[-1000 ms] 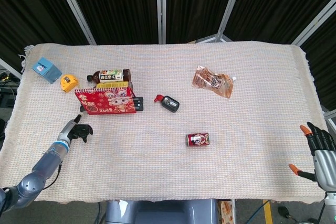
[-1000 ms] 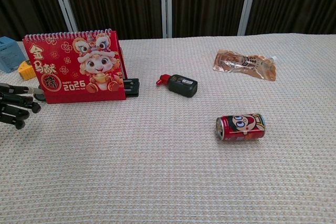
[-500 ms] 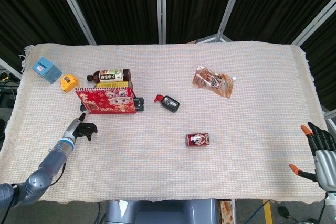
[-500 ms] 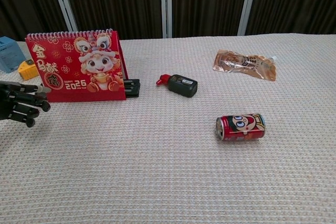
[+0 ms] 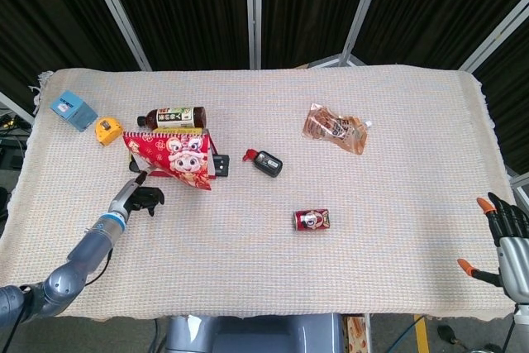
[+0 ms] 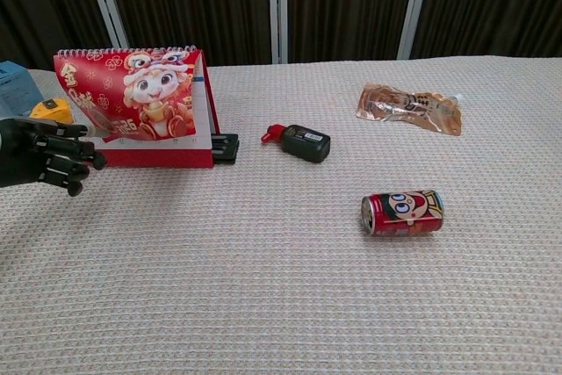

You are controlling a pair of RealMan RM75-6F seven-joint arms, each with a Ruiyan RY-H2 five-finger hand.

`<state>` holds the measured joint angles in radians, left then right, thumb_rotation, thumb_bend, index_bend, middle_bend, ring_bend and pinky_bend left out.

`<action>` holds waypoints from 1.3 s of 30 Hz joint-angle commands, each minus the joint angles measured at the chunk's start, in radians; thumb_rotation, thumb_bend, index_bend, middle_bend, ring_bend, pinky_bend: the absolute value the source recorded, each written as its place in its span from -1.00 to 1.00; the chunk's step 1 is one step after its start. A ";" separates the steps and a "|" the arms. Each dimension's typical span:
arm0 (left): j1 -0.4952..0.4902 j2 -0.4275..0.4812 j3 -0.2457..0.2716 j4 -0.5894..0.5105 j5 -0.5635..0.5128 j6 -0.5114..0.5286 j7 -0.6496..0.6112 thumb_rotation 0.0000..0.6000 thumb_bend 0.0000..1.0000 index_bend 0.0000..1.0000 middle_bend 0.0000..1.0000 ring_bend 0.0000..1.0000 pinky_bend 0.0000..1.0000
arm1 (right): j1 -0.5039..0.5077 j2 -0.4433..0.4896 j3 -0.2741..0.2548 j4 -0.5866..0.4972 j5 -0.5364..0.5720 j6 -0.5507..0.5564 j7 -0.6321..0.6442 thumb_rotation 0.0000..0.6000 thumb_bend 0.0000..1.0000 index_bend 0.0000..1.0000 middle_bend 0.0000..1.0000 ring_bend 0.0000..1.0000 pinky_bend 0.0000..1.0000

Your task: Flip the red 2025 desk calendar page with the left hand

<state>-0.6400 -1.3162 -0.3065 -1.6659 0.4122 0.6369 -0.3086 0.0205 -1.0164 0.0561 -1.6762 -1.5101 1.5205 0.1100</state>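
The red 2025 desk calendar (image 5: pixel 173 159) stands at the left of the table; its front page (image 6: pixel 140 94) is swung up and away from the base, with a white sheet showing behind its right edge. My left hand (image 5: pixel 142 197) sits just in front of the calendar's lower left corner, fingers curled, and a fingertip (image 6: pixel 95 132) holds the bottom edge of the raised page. Its palm (image 6: pixel 44 154) is close to the cloth. At the table's near right corner my right hand (image 5: pixel 506 241) hangs with its fingers spread and nothing in it.
A brown bottle (image 5: pixel 172 116) lies behind the calendar, and a black holder (image 6: pixel 224 144) sits at its right foot. A yellow tape measure (image 5: pixel 106 130) and a blue box (image 5: pixel 72 110) are further left. A black device (image 6: pixel 303 141), a red can (image 6: pixel 403 212) and a snack pouch (image 6: pixel 408 106) lie to the right.
My left hand moved forward and right to the calendar's lower left corner. The front page, flat before, has lifted off the stand and tilted upward.
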 commanded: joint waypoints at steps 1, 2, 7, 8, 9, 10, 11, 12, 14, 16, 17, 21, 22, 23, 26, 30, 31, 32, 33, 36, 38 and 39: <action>0.014 0.014 -0.015 -0.041 0.056 0.003 -0.010 1.00 0.57 -1.00 0.28 0.46 0.30 | 0.000 0.000 0.000 0.000 0.000 0.000 0.000 1.00 -0.96 -1.00 -1.00 -1.00 -1.00; 0.019 0.018 -0.018 -0.056 0.078 0.010 -0.011 1.00 0.57 -1.00 0.28 0.46 0.30 | 0.000 0.000 0.000 0.001 0.000 -0.001 0.001 1.00 -0.96 -1.00 -1.00 -1.00 -1.00; 0.072 0.047 -0.027 -0.173 0.257 0.108 0.004 1.00 0.57 -1.00 0.28 0.46 0.30 | -0.002 0.003 0.000 -0.002 -0.001 0.003 0.004 1.00 -0.96 -1.00 -1.00 -1.00 -1.00; 0.081 0.050 -0.025 -0.188 0.286 0.128 0.010 1.00 0.57 -1.00 0.28 0.46 0.29 | -0.003 0.003 0.000 -0.002 -0.002 0.004 0.004 1.00 -0.96 -1.00 -1.00 -1.00 -1.00; 0.098 0.052 -0.020 -0.213 0.346 0.177 0.026 1.00 0.57 -1.00 0.28 0.46 0.28 | -0.003 0.004 0.000 -0.003 -0.003 0.006 0.004 1.00 -0.96 -1.00 -1.00 -1.00 -1.00; 0.114 0.055 -0.014 -0.237 0.412 0.237 0.056 1.00 0.57 -1.00 0.27 0.46 0.26 | -0.004 0.004 0.000 -0.004 -0.004 0.007 0.005 1.00 -0.96 -1.00 -1.00 -1.00 -1.00; 0.129 0.056 -0.006 -0.253 0.476 0.301 0.090 1.00 0.57 -1.00 0.26 0.45 0.23 | -0.005 0.005 -0.001 -0.005 -0.005 0.008 0.005 1.00 -0.96 -1.00 -1.00 -1.00 -1.00; 0.143 0.052 0.004 -0.264 0.534 0.365 0.126 1.00 0.57 -0.98 0.23 0.45 0.20 | -0.005 0.005 -0.001 -0.005 -0.006 0.008 0.005 1.00 -0.97 -1.00 -1.00 -1.00 -1.00; 0.162 0.037 0.020 -0.270 0.619 0.462 0.186 1.00 0.56 -0.95 0.15 0.40 0.13 | -0.005 0.004 -0.001 -0.006 -0.007 0.009 0.003 1.00 -0.97 -1.00 -1.00 -1.00 -1.00; 0.171 0.026 0.029 -0.261 0.686 0.534 0.245 1.00 0.51 -0.93 0.00 0.26 0.06 | -0.004 0.003 -0.001 -0.007 -0.007 0.008 0.000 1.00 -0.96 -1.00 -1.00 -1.00 -1.00; 0.172 0.020 0.033 -0.251 0.721 0.572 0.288 1.00 0.48 -0.93 -0.06 0.20 0.04 | -0.004 0.002 0.000 -0.006 -0.007 0.010 0.000 1.00 -0.96 -1.00 -1.00 -1.00 -1.00; 0.153 0.003 0.037 -0.188 0.798 0.669 0.501 1.00 0.30 -0.97 -0.49 -0.23 -0.16 | -0.003 -0.004 0.001 -0.002 -0.008 0.010 -0.002 1.00 -0.97 -1.00 -1.00 -1.00 -1.00; 0.145 0.003 0.033 -0.181 0.792 0.667 0.531 1.00 0.26 -0.99 -0.60 -0.34 -0.25 | -0.003 -0.004 0.002 -0.001 -0.007 0.009 -0.002 1.00 -0.97 -1.00 -1.00 -1.00 -1.00; 0.134 0.004 0.027 -0.175 0.776 0.661 0.565 1.00 0.23 -1.00 -0.66 -0.40 -0.31 | -0.003 -0.004 0.002 0.000 -0.006 0.009 -0.002 1.00 -0.97 -1.00 -1.00 -1.00 -1.00; 0.103 0.018 0.012 -0.162 0.715 0.625 0.648 1.00 0.07 -1.00 -0.89 -0.62 -0.50 | -0.002 -0.004 0.003 0.002 -0.002 0.005 0.000 1.00 -0.96 -1.00 -1.00 -1.00 -1.00; 0.057 0.044 0.003 -0.138 0.619 0.560 0.751 1.00 -0.24 -1.00 -1.00 -0.91 -0.77 | 0.000 -0.005 0.006 0.008 0.010 -0.003 0.005 1.00 -0.96 -1.00 -1.00 -1.00 -1.00; 0.048 0.050 0.002 -0.136 0.593 0.543 0.766 1.00 -0.27 -1.00 -1.00 -0.96 -0.82 | 0.001 -0.005 0.007 0.011 0.013 -0.005 0.006 1.00 -0.96 -1.00 -1.00 -1.00 -1.00; 0.036 0.061 -0.001 -0.131 0.552 0.513 0.777 1.00 -0.29 -1.00 -1.00 -0.98 -0.85 | 0.001 -0.006 0.008 0.015 0.020 -0.009 0.007 1.00 -0.96 -1.00 -1.00 -1.00 -1.00; 0.029 0.067 -0.005 -0.129 0.531 0.497 0.775 1.00 -0.29 -1.00 -1.00 -1.00 -0.88 | 0.002 -0.007 0.009 0.017 0.024 -0.012 0.007 1.00 -0.96 -1.00 -1.00 -1.00 -1.00; 0.030 0.085 0.003 -0.140 0.527 0.495 0.767 1.00 -0.30 -1.00 -1.00 -1.00 -0.93 | 0.004 -0.009 0.011 0.021 0.030 -0.017 0.001 1.00 -0.97 -1.00 -1.00 -1.00 -1.00; 0.042 0.097 0.021 -0.154 0.549 0.511 0.767 1.00 -0.30 -1.00 -1.00 -1.00 -0.98 | 0.003 -0.010 0.010 0.022 0.030 -0.018 -0.003 1.00 -0.96 -1.00 -1.00 -1.00 -1.00; 0.056 0.103 0.038 -0.164 0.575 0.534 0.770 1.00 -0.35 -1.00 -1.00 -1.00 -1.00 | 0.003 -0.011 0.009 0.022 0.030 -0.017 -0.006 1.00 -0.96 -1.00 -1.00 -1.00 -1.00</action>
<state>-0.6000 -1.2336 -0.2943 -1.8136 0.9441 1.1348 0.4552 0.0235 -1.0268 0.0658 -1.6543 -1.4799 1.5029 0.1051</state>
